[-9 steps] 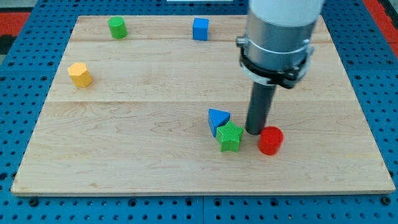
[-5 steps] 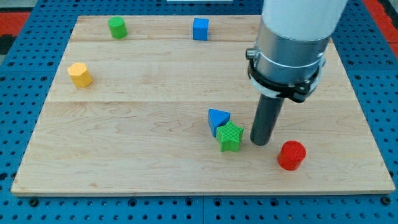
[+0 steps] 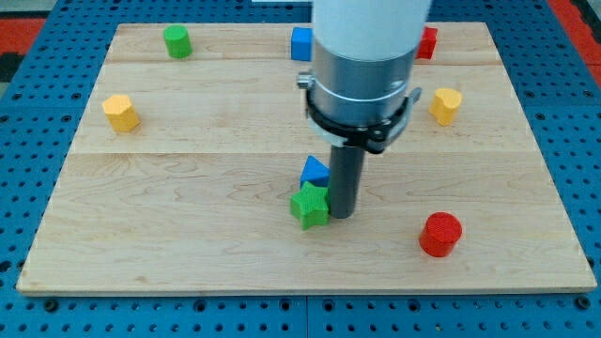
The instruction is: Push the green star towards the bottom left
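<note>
My tip point(image 3: 341, 215) rests on the wooden board point(image 3: 188, 235), pressed against the right side of the green star point(image 3: 310, 206), a bare rod with nothing clamped. Left of the star sit a yellow block point(image 3: 120, 112) and green cylinder point(image 3: 176, 40); a blue triangle point(image 3: 314, 172) touches its top, and a red cylinder point(image 3: 439, 234) lies right. The board lies on blue pegboard point(image 3: 28, 113); no writing shows.

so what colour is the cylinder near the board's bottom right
Red cylinder, clearest in the camera view, the only one.
</note>
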You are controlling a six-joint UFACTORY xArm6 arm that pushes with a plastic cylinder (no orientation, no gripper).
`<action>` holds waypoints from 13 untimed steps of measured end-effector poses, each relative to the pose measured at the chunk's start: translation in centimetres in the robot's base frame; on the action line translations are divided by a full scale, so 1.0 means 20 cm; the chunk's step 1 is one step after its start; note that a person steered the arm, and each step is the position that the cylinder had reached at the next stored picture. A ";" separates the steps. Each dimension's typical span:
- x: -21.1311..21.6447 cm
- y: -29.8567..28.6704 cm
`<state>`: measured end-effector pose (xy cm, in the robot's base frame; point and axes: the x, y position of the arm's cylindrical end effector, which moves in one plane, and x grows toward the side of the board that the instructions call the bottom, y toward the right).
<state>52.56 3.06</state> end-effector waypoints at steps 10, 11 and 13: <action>-0.11 -0.43; -0.10 -0.36; -0.10 -0.22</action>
<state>50.49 -1.29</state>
